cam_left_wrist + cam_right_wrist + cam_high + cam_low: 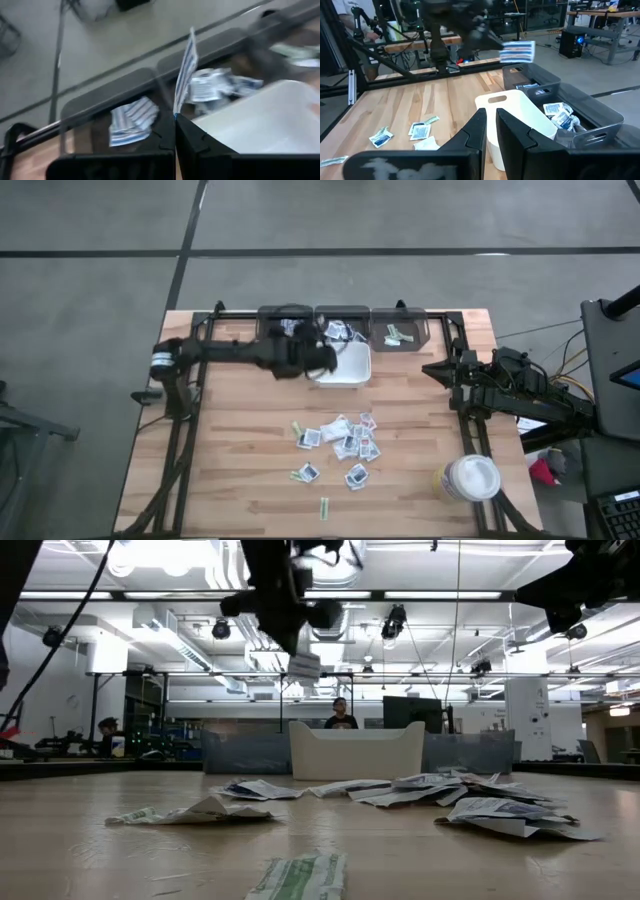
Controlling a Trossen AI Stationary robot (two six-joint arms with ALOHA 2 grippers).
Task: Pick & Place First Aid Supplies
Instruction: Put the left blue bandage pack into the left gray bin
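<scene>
— What is the tabletop [250, 450] made of?
— Pale wood in glued strips, smooth with a soft sheen. The white tray [350, 370] looks like matt plastic.
— And the bins [580, 105] behind it?
— Smoky translucent plastic, slightly glossy. The packets [345, 442] look like thin crinkled paper or foil, printed blue, red or green.
— The left gripper [175, 125]?
— Dark matt plastic or metal, pinching a blue-striped packet [185, 70]. The jar [468, 478] has a smooth white lid.
</scene>
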